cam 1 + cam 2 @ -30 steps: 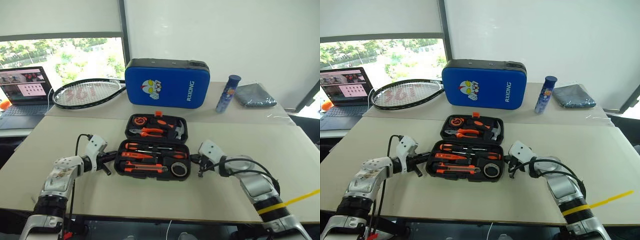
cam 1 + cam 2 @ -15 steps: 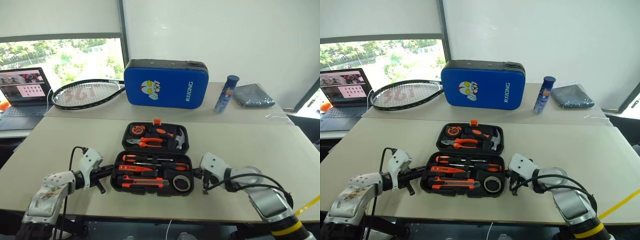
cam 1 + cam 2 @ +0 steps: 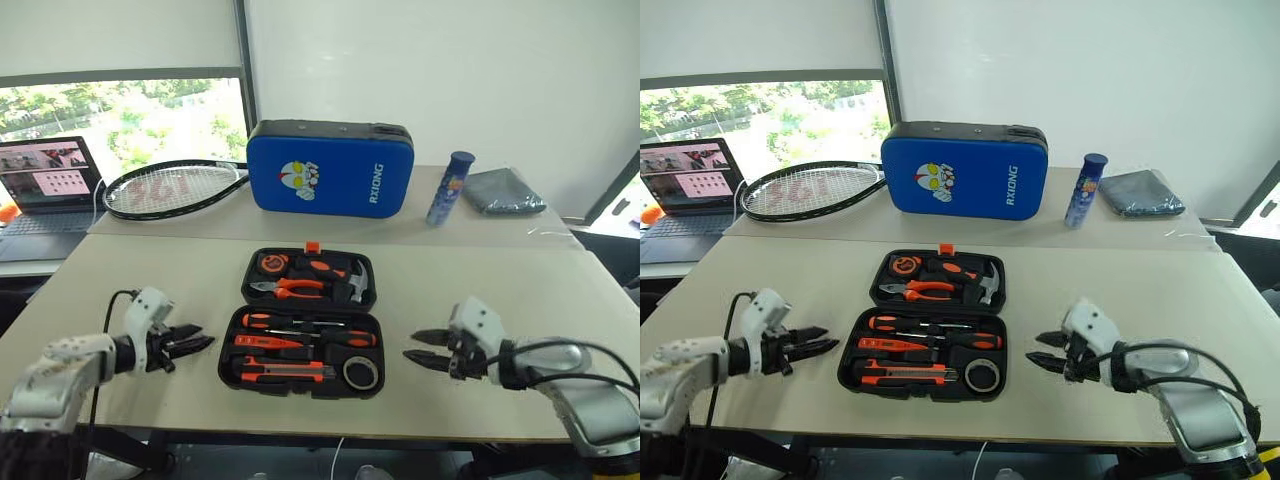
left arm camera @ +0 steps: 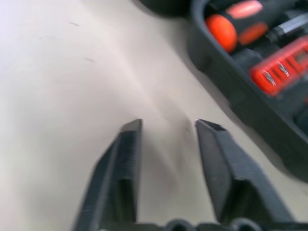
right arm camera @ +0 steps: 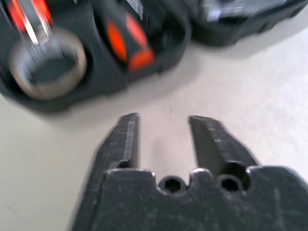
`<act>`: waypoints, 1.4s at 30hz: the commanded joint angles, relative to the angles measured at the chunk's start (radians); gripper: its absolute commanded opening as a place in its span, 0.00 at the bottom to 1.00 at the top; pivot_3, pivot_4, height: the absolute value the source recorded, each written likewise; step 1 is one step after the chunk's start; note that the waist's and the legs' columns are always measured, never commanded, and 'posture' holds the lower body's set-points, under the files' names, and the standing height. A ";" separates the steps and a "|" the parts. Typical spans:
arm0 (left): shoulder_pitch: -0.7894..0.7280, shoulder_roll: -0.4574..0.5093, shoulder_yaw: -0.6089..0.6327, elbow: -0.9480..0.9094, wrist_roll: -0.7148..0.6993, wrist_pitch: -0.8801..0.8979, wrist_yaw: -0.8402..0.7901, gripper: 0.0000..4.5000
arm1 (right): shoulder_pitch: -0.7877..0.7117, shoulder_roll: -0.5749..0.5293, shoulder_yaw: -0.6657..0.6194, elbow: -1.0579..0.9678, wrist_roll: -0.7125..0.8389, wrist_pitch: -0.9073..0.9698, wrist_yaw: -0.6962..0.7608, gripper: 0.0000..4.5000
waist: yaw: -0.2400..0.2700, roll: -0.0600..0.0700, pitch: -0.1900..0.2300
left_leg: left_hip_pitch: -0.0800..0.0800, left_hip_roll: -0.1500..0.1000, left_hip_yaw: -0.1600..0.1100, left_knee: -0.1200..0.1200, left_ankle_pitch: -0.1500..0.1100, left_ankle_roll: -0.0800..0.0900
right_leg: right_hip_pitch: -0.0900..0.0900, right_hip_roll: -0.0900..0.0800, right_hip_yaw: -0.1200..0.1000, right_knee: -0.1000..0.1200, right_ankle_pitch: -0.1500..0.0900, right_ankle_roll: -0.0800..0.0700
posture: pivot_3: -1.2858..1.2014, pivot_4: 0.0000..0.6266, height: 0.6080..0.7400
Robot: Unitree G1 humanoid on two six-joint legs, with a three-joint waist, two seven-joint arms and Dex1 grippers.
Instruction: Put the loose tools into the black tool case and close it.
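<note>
The black tool case [image 3: 229, 345] lies open and flat at the middle of the table. Its near half holds two screwdrivers [image 3: 300, 322] with orange-black handles, a utility knife [image 3: 285, 371] and a dark tape roll [image 3: 360, 372]. Pliers and a hammer sit in its far half. My left gripper [image 3: 200, 340] hovers left of the case, open and empty, fingers pointing at the case's side. My right gripper [image 3: 412, 346] stands open and empty right of the case, pointing at it. The right wrist view shows the tape roll [image 5: 45, 60] beyond the open gripper [image 5: 163, 120].
A blue padded case [image 3: 330, 170] stands behind the tool case. A racket [image 3: 170, 188] and a laptop [image 3: 45, 185] lie at the back left. A blue bottle [image 3: 447, 188] and a grey cloth [image 3: 505, 192] are at the back right.
Both grippers have drawn back from the sides of the case, a little outward and up, and have gone from shut to open. The case has moved nearer the front edge of the table.
</note>
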 commanded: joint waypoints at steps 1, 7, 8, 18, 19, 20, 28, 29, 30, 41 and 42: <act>-0.163 -0.006 0.008 0.019 -0.077 0.177 0.033 0.61 | -0.167 0.008 -0.063 -0.039 0.186 0.341 -0.062 0.70 | 0.002 0.000 0.000 | -0.001 0.000 0.000 0.000 0.001 0.000 | -0.001 0.000 0.000 0.000 0.000 0.000 | 0.52 0.24 1.00; -0.442 -0.082 -0.069 0.184 -0.045 0.416 0.171 0.61 | -0.496 0.126 -0.077 0.177 0.177 0.782 -0.277 0.70 | 0.005 0.000 0.000 | -0.002 -0.001 -0.002 0.000 0.000 0.001 | -0.001 0.000 -0.001 0.000 0.001 0.000 | 0.52 0.24 1.00; -0.482 -0.105 -0.086 0.214 -0.033 0.434 0.194 0.61 | -0.542 0.131 -0.032 0.226 0.141 0.808 -0.319 0.70 | 0.005 0.000 0.000 | -0.004 -0.001 -0.002 -0.001 0.000 0.001 | -0.003 -0.001 -0.001 -0.001 0.001 0.000 | 0.52 0.24 1.00; -0.637 -0.208 -0.208 0.388 0.057 0.393 0.245 0.61 | -0.749 0.254 0.020 0.562 -0.006 0.763 -0.506 0.70 | 0.003 0.000 0.000 | -0.012 -0.003 -0.002 -0.001 0.000 0.001 | -0.009 -0.003 -0.003 0.000 0.001 0.000 | 0.52 0.24 1.00; -0.641 -0.211 -0.213 0.397 0.063 0.387 0.245 0.61 | -0.757 0.260 0.024 0.582 -0.012 0.757 -0.510 0.70 | 0.003 0.000 0.000 | -0.012 -0.003 -0.002 -0.001 0.000 0.001 | -0.009 -0.003 -0.003 0.000 0.001 0.000 | 0.52 0.24 1.00; -0.646 -0.214 -0.214 0.409 0.070 0.381 0.247 0.61 | -0.761 0.263 0.032 0.598 -0.018 0.747 -0.510 0.70 | 0.002 0.000 0.000 | -0.012 -0.003 -0.002 -0.001 0.000 0.001 | -0.009 -0.003 -0.003 0.000 0.001 0.000 | 0.52 0.24 1.00; -0.665 -0.214 -0.237 0.439 0.095 0.366 0.224 0.61 | -0.798 0.309 0.047 0.640 -0.013 0.741 -0.505 0.70 | 0.003 0.000 0.000 | -0.012 -0.003 -0.002 -0.001 0.001 0.000 | -0.009 -0.003 -0.003 0.000 0.001 0.000 | 0.52 0.24 1.00; -0.664 -0.212 -0.236 0.438 0.097 0.367 0.222 0.61 | -0.799 0.311 0.050 0.639 -0.013 0.743 -0.504 0.70 | 0.003 0.000 0.000 | -0.012 -0.003 -0.002 -0.001 0.001 0.000 | -0.009 -0.003 -0.003 0.000 0.001 0.000 | 0.52 0.24 1.00; -0.661 -0.208 -0.240 0.437 0.101 0.368 0.217 0.61 | -0.797 0.313 0.057 0.641 -0.017 0.742 -0.505 0.70 | 0.003 0.000 0.000 | -0.012 -0.003 -0.002 -0.001 0.001 0.000 | -0.009 -0.003 -0.003 0.000 0.001 0.000 | 0.52 0.24 1.00; -0.647 -0.172 -0.287 0.423 0.137 0.362 0.188 0.34 | -0.792 0.318 0.134 0.696 -0.062 0.696 -0.512 0.54 | 0.002 0.000 0.000 | -0.011 -0.003 -0.003 -0.001 0.001 0.000 | -0.009 -0.003 -0.003 0.000 0.001 0.000 | 0.52 0.24 1.00; -0.646 -0.169 -0.287 0.419 0.135 0.365 0.186 0.28 | -0.790 0.317 0.137 0.694 -0.062 0.699 -0.510 0.48 | 0.002 0.000 0.000 | -0.011 -0.003 -0.003 -0.001 0.001 0.000 | -0.009 -0.003 -0.003 0.001 0.001 0.000 | 0.52 0.24 1.00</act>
